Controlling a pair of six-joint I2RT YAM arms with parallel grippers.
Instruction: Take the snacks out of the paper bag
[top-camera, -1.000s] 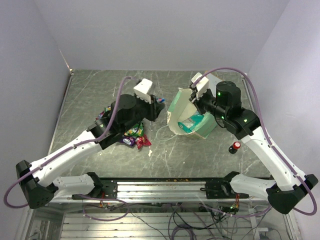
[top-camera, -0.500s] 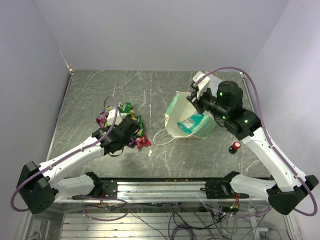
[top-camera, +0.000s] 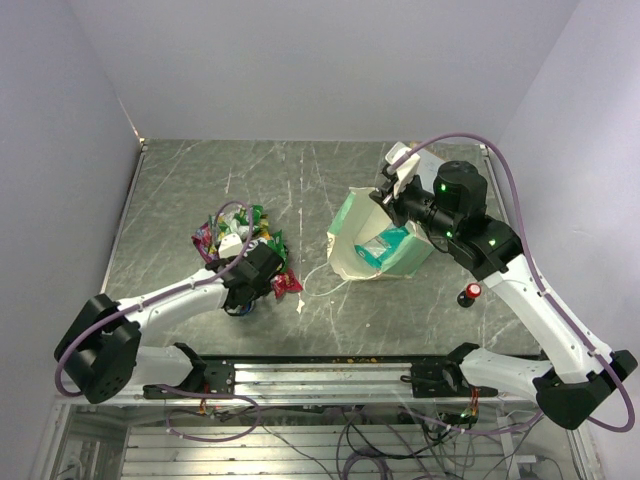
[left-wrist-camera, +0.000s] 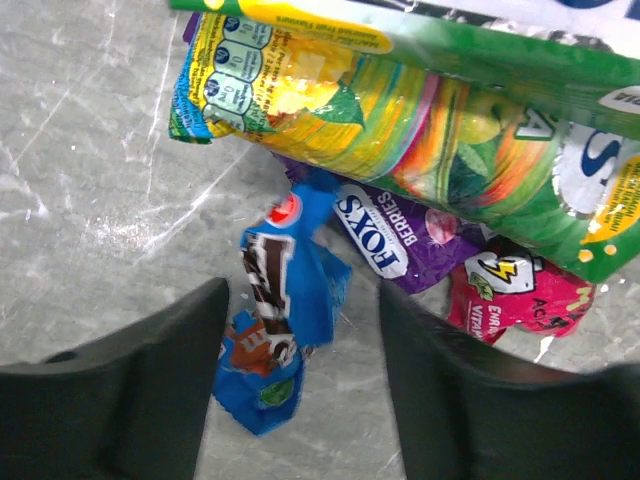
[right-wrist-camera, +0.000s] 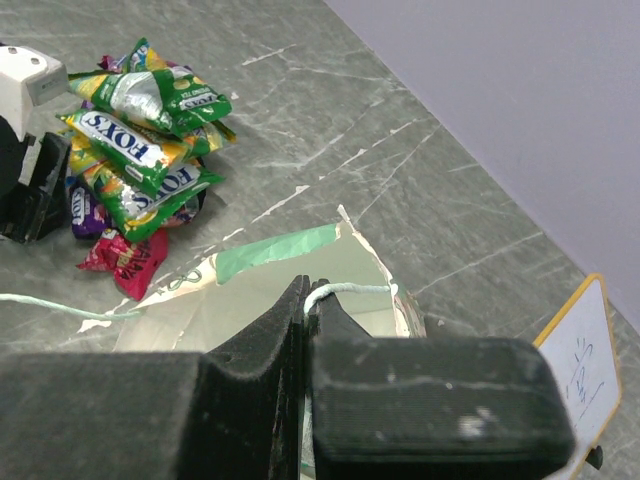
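Unloading step | left gripper (left-wrist-camera: 300, 330) straddling blue shiny candy packet (left-wrist-camera: 272, 345), jaws spread | right gripper (right-wrist-camera: 306, 300) pinching white string handle (right-wrist-camera: 350, 289) of mint-green paper bag (right-wrist-camera: 275, 252) | next: left arm reaching into bag mouth

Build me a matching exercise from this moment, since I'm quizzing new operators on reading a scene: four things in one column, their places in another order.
Things:
1. blue packet
2. string handle
3. red-capped knob
4. purple packet

Places:
A. pinched in the shut right gripper
B. partly under the green packet
C. on the table, between the open left gripper's fingers
D. standing on the table to the right of the paper bag

Pairs: 1-C, 2-A, 3-D, 4-B
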